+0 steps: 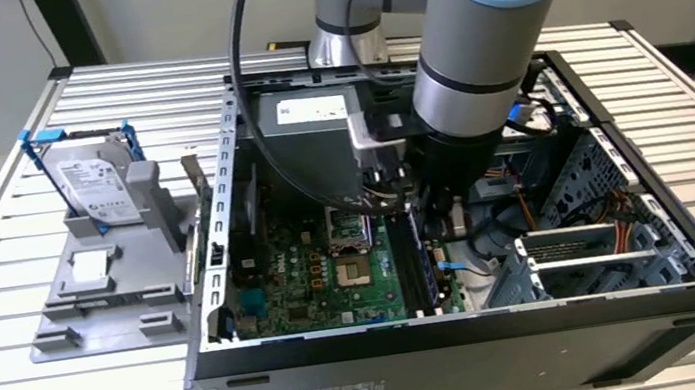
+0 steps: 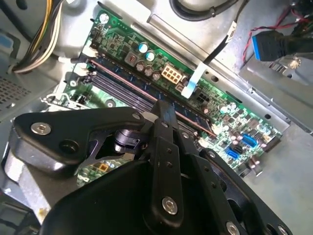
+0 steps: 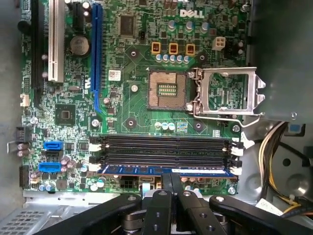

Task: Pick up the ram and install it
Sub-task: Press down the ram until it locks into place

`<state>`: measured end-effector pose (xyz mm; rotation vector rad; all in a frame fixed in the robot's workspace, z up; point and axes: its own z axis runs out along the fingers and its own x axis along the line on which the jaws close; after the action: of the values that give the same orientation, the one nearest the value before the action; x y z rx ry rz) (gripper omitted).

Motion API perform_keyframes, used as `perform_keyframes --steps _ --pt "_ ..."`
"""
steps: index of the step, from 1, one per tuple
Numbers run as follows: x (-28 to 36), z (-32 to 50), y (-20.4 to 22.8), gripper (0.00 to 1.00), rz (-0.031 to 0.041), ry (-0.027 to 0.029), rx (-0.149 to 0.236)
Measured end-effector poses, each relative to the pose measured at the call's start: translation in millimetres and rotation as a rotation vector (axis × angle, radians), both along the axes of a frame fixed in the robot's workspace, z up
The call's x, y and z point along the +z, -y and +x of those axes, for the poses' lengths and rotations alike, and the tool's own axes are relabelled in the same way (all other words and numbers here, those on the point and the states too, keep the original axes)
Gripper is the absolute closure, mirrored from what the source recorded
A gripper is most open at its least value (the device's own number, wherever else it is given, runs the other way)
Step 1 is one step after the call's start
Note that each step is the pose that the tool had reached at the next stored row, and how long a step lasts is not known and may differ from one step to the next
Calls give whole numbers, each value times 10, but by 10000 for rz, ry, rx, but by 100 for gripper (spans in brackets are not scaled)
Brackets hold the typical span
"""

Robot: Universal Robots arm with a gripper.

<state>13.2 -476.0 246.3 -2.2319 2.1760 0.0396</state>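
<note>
I have the black gripper [image 3: 171,188] down over the memory slots inside the open computer case [image 1: 473,325].
Its fingers are pinched nearly together on the long, thin, blue-labelled ram [image 3: 166,171], which sits in the slot at twelve o'clock of the fingertips on the green motherboard [image 3: 137,105].

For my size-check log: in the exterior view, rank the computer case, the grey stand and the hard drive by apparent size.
1. Computer case, clearly largest.
2. Grey stand.
3. Hard drive, upright on that stand, smallest.
</note>
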Motion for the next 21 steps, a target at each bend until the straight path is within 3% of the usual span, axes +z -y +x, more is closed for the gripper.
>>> perform_keyframes --steps 7,9,11,16,21 --pt "-6 1 32 100 11 0 85" --pt "-29 0 60 100 14 2 88" --pt "-63 -1 61 100 12 4 87" --pt "-156 0 5 100 14 5 75" --pt "-238 -2 2 100 -3 0 56"
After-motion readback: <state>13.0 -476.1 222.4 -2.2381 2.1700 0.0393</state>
